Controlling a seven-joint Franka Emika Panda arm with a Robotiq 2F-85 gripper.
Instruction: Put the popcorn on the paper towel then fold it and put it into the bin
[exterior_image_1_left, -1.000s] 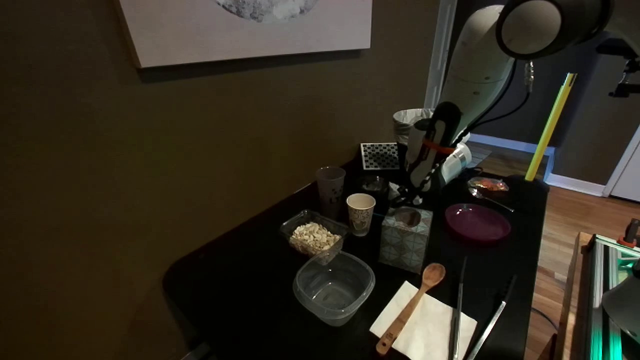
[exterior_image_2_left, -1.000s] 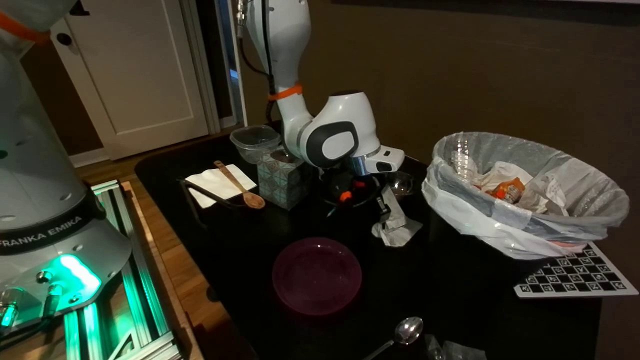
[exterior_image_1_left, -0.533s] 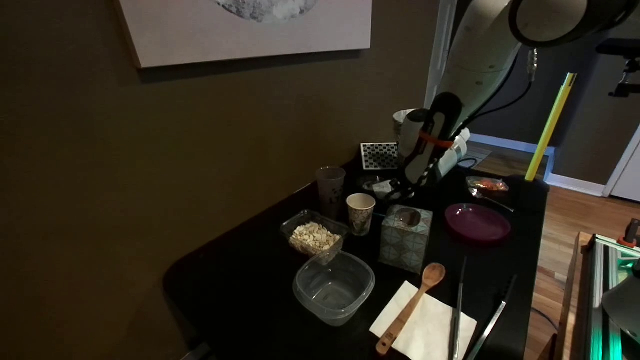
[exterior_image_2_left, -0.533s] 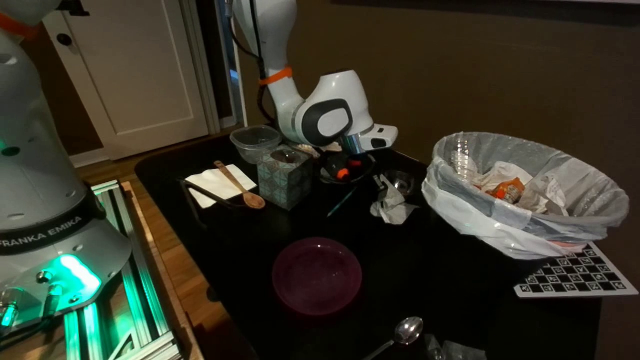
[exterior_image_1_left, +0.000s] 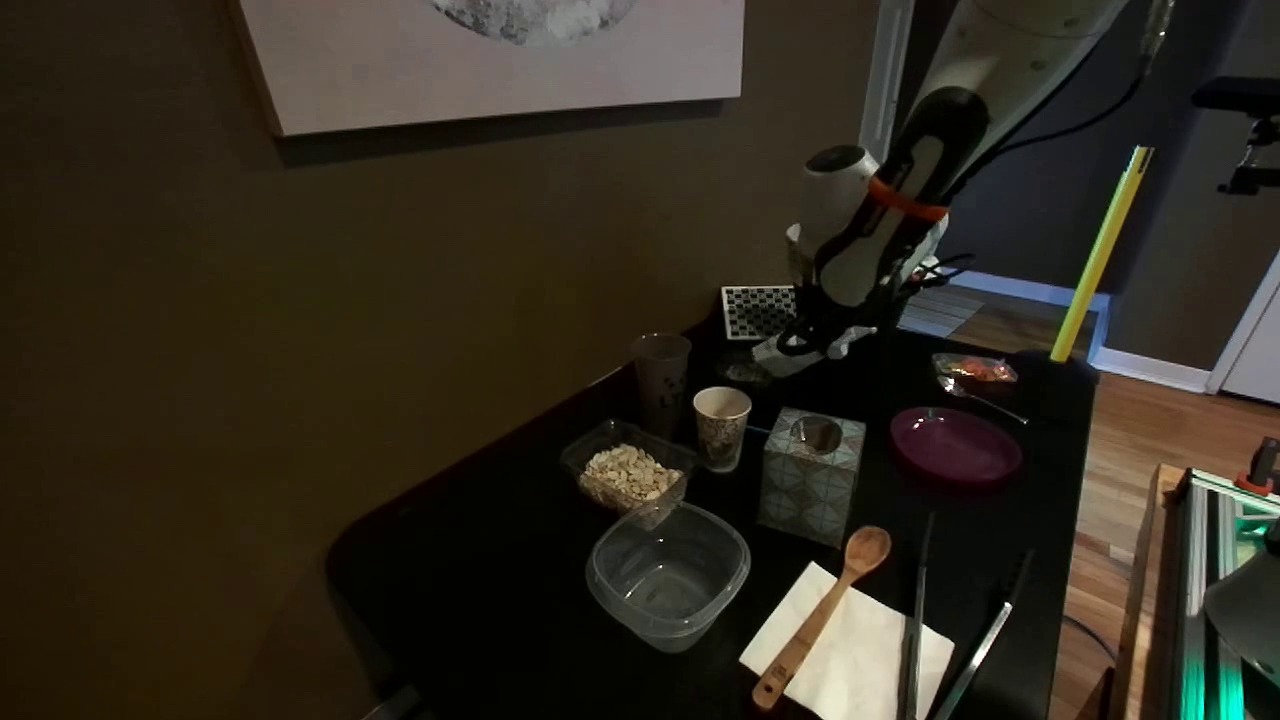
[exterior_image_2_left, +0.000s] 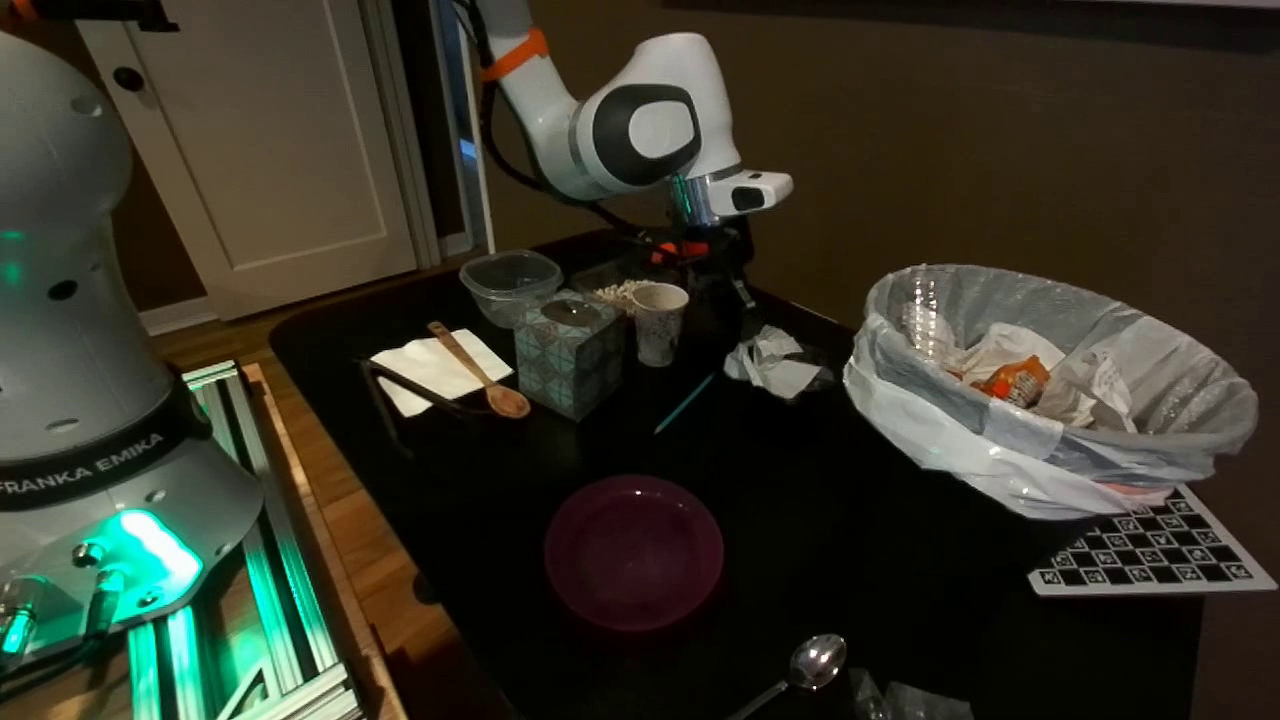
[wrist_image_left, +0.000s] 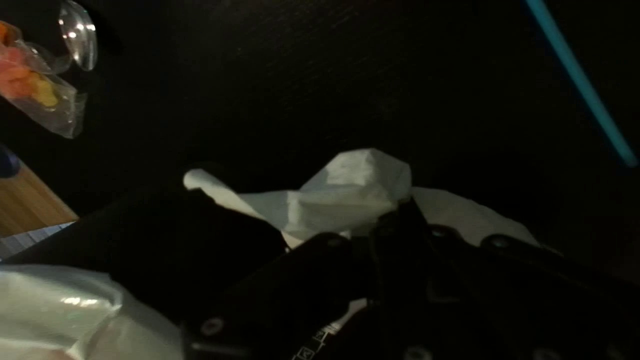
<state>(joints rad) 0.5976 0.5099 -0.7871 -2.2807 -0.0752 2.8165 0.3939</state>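
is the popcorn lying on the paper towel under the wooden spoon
No, in an exterior view the popcorn sits heaped in a small clear tub, apart from the paper towel.

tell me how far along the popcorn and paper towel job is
Looks done: a white paper is bunched up; its contents, if any, are hidden. In hand: the gripper pinches it. Left: getting it into the lined bin, where it isn't yet. Another white sheet lies flat under the wooden spoon; popcorn sits in a clear tub.

Gripper (exterior_image_2_left: 748, 306) and crumpled white paper (exterior_image_2_left: 775, 362) now higher
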